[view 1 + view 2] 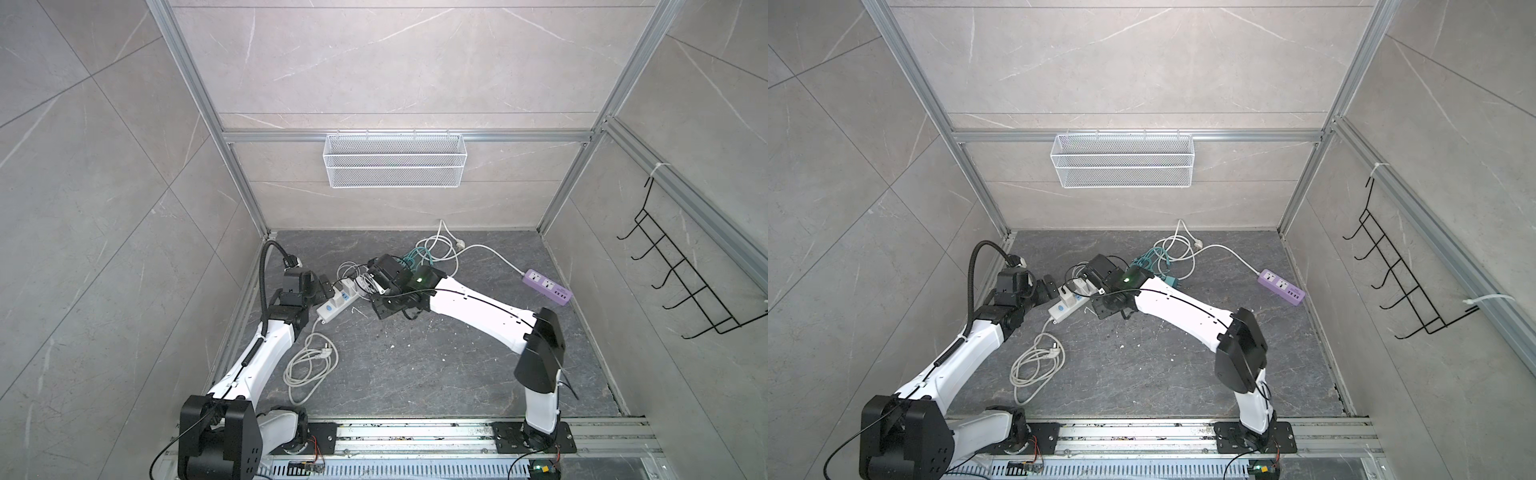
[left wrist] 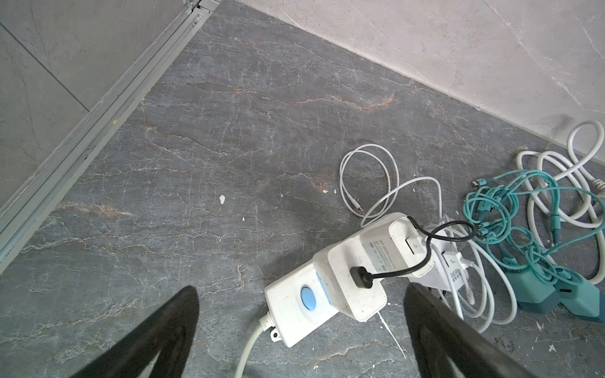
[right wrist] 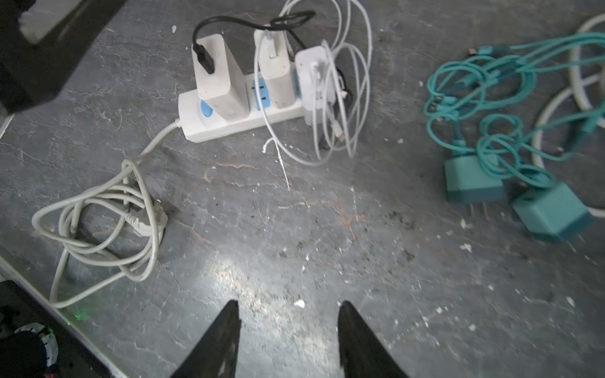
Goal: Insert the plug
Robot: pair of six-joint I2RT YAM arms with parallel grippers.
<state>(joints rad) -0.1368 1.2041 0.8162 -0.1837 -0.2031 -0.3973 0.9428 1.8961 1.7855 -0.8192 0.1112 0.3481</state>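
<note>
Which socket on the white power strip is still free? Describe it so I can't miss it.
On the dark floor lies a white power strip with chargers standing in it. The free socket sits between the charger with the black cable and the next charger. Only it shows a bare blue face with open slots.

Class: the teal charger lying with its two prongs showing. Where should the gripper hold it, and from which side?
Come from above and pinch the teal charger across its body's two side faces. It lies flat on the floor, prongs out one end, tangled teal cable at the other; leave both ends clear.
</note>
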